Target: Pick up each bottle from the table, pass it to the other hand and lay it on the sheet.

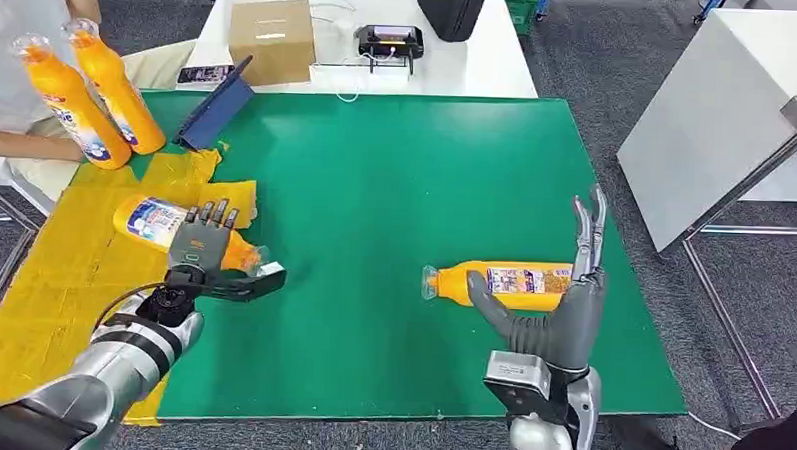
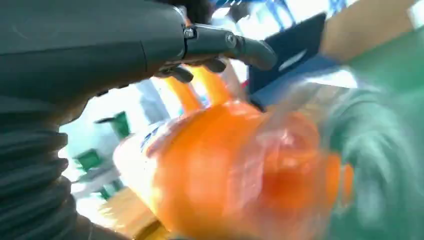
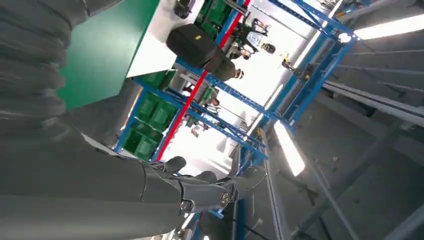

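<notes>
Bottles of orange liquid look rigid, smooth and rather slippery, best gripped around the labelled body, not the narrow neck. One bottle [image 1: 154,221] lies at the edge of the yellow sheet [image 1: 63,273], and the left robot hand [image 1: 208,250] hovers open over it with fingers straight, not clamped. Another bottle [image 1: 502,285] lies on its side on the green bench [image 1: 396,185], the right robot hand [image 1: 562,301] beside it, thumb above it, fingers straight and apart, gripping nothing. Two more bottles [image 1: 89,94] stand on the table beside a person, both seemingly full
</notes>
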Action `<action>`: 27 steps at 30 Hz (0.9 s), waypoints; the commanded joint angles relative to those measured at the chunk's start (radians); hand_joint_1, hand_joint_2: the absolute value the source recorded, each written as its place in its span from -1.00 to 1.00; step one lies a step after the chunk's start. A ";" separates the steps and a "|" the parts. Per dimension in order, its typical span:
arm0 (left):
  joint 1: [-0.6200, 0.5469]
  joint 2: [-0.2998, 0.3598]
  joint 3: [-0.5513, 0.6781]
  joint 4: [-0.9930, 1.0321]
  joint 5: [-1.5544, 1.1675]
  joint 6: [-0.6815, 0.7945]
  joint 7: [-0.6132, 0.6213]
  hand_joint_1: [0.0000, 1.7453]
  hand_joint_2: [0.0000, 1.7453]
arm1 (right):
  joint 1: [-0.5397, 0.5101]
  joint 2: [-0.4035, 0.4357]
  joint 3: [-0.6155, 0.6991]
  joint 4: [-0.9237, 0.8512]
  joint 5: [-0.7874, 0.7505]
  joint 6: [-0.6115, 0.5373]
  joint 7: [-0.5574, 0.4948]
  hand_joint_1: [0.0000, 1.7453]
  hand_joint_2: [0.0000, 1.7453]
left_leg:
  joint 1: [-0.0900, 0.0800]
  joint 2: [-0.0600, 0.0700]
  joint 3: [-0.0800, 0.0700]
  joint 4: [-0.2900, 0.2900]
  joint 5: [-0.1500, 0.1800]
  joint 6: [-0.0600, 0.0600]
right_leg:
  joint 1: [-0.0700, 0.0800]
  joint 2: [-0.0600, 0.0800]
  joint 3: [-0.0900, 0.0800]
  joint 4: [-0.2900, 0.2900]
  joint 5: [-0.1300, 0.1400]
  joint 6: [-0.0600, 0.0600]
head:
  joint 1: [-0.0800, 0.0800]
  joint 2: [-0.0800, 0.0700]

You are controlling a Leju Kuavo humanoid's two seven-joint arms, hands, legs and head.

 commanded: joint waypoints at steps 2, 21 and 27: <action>0.013 -0.030 0.067 -0.030 -0.005 0.012 -0.006 -1.00 1.00 | -0.015 -0.018 -0.010 0.052 -0.004 0.004 0.003 -1.00 1.00 | 0.001 -0.001 0.004 0.001 -0.002 -0.001 | 0.001 0.005 0.005 -0.001 -0.002 -0.002 | 0.000 0.000; 0.542 -0.082 0.328 -1.087 0.728 0.159 -0.545 -1.00 1.00 | -0.045 -0.265 -0.121 0.282 0.511 0.279 0.308 -1.00 1.00 | 0.001 0.002 0.003 0.001 -0.004 -0.002 | 0.000 0.009 0.004 -0.001 -0.002 -0.002 | -0.001 0.000; 0.565 -0.074 0.288 -1.113 0.965 -0.002 -0.622 -1.00 1.00 | -0.124 -0.382 -0.104 0.424 0.485 0.476 0.323 -1.00 1.00 | 0.001 0.000 0.003 0.001 -0.004 -0.001 | 0.001 0.008 0.004 -0.002 -0.001 -0.002 | -0.001 0.000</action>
